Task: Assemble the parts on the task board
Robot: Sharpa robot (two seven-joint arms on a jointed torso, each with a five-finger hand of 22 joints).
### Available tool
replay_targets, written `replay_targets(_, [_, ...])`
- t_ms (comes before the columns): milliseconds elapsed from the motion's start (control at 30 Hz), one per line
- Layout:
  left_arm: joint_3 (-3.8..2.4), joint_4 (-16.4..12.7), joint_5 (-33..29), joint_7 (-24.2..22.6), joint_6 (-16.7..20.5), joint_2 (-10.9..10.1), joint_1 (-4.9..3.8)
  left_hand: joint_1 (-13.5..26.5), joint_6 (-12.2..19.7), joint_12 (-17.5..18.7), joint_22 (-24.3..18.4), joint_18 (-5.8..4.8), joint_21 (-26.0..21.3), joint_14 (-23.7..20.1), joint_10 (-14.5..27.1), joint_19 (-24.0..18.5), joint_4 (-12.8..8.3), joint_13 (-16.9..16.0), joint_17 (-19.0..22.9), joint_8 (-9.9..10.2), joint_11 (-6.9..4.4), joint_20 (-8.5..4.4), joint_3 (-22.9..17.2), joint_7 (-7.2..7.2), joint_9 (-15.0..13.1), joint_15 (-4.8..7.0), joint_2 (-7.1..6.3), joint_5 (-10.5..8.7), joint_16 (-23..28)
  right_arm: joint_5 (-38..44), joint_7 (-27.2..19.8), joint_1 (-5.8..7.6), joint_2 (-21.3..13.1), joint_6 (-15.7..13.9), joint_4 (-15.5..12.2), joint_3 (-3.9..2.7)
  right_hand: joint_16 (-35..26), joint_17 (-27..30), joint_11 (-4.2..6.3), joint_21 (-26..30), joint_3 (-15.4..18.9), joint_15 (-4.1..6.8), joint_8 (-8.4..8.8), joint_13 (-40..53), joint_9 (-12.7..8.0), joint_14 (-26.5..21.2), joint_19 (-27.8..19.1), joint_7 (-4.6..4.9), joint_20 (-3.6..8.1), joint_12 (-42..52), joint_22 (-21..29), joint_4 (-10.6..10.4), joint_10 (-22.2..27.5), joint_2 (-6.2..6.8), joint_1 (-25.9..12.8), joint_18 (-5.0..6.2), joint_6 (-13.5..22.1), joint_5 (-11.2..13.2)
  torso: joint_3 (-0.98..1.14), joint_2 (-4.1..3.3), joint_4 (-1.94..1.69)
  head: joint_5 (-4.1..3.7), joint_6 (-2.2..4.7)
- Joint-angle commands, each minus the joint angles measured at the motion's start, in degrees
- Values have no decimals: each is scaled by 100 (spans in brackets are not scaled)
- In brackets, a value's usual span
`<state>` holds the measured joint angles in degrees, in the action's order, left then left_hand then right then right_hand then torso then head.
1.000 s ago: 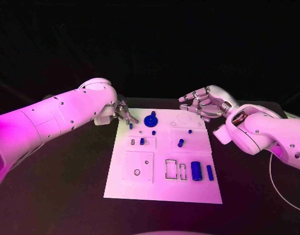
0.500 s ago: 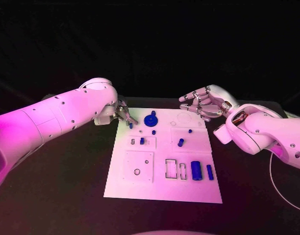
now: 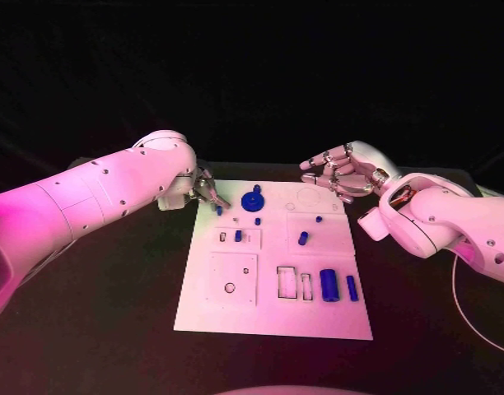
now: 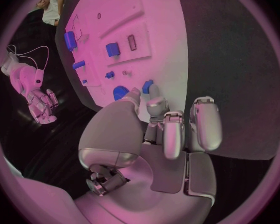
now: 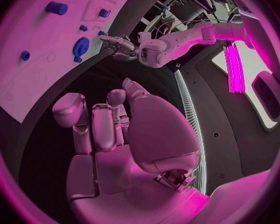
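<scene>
1. The left hand (image 3: 205, 191) is hanging over the far left corner of the task board (image 3: 235, 309), its fingers (image 4: 201, 122) curling downward; in the left wrist view the fingertips are closing around a small blue peg (image 4: 147, 86) at the board's edge, though I cannot tell whether they are actually gripping it or only touching it.
2. Just beside that hand, a round blue gear-like part (image 3: 252, 200) is sitting on the board's far end, with a small blue knob on its top.
3. The right hand (image 3: 345, 171) is hovering above the bench (image 3: 109, 329) just past the board's far right corner, its fingers curled loosely inward and holding nothing; the right wrist view is showing its palm and fingers (image 5: 102, 127) clear of the board.
4. Toward the middle of the board, several small blue parts are lying well apart: a short pin (image 3: 238, 236) in the left column, a tiny one (image 3: 257, 221) next to it, and two more (image 3: 303, 239) on the right side.
5. At the near end, a thick blue cylinder (image 3: 328, 285) and a thinner blue bar (image 3: 352, 288) are lying side by side, just beside two rectangular outlines (image 3: 287, 282).
6. A square raised plate (image 3: 233, 280) with a small oval hole is occupying the near left of the board.
</scene>
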<state>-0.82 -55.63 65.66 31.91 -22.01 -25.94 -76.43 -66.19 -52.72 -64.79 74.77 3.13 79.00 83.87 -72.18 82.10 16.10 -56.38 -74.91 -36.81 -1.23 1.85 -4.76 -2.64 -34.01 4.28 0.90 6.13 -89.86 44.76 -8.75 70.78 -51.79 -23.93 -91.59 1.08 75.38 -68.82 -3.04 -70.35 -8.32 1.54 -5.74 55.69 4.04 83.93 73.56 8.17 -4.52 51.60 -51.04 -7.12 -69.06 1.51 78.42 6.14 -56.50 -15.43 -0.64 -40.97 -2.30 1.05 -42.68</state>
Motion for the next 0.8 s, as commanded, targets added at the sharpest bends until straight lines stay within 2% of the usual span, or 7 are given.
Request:
replay_targets(33, [0,19,-119,46,-85,19,1,-89,7,-28,10,52,26,613,-12,12,-23,4,-1509,-29,-17,-13,-30,15,-8,43,19,9,-14,50,1,-4,1,77,-11,0,-23,5,-2,37,-27,-9,-27,-6,-8,170,-50,18,1,-27,4,-13,30,-6,-69,110,29,-35,1,1,1,4,-6])
replay_targets(200, [1,35,-130,64,-87,23,1,-193,17,-28,17,51,25,613,-9,14,-59,7,-1509,-40,-22,-16,-67,22,-14,47,57,10,-14,50,1,-4,1,78,-10,0,-23,5,-2,37,-27,-9,-27,-6,-8,170,-50,18,1,-27,4,-13,30,-6,-69,110,29,-35,-1,4,2,3,-8])
replay_targets(333, [1,53,-180,68,-95,31,1,-379,46,-21,16,53,18,613,0,11,-137,16,-1509,-44,-34,-24,-180,34,-17,57,136,15,-14,50,1,-4,1,79,-10,0,-23,5,-2,37,-27,-9,-27,-6,-8,170,-50,18,1,-27,4,-13,30,-6,-69,110,29,-35,0,4,3,0,-13])
replay_targets(500, [8,90,-235,66,-115,56,1,-802,125,14,14,56,5,613,37,6,-400,46,-1509,-33,-59,-45,-526,57,-14,80,202,19,-14,50,2,-4,1,81,-12,0,-23,5,-2,37,-27,-9,-27,-6,-8,170,-50,18,1,-27,4,-13,30,-6,-69,110,29,-35,1,0,0,-9,-19])
replay_targets(700, [38,104,-253,23,-198,75,2,-1210,207,80,24,56,-5,613,76,3,-764,95,-1509,-8,-60,-60,-1122,50,3,88,82,27,-14,50,6,-4,2,95,-13,0,-23,5,-2,37,-27,-9,-27,-6,-8,170,-50,18,1,-27,4,-13,30,-6,-69,110,29,-35,-1,4,-3,-5,-36])
replay_targets(800, [44,93,-255,9,-203,68,3,-1240,227,116,37,52,-5,613,76,6,-870,130,-1509,-9,-37,-48,-1473,19,5,69,-23,20,-14,50,6,-4,2,101,-13,0,-22,0,-2,43,-29,-10,-28,0,-8,173,-49,18,1,-17,9,-23,21,-11,-81,111,31,-46,1,6,-3,-6,-38])
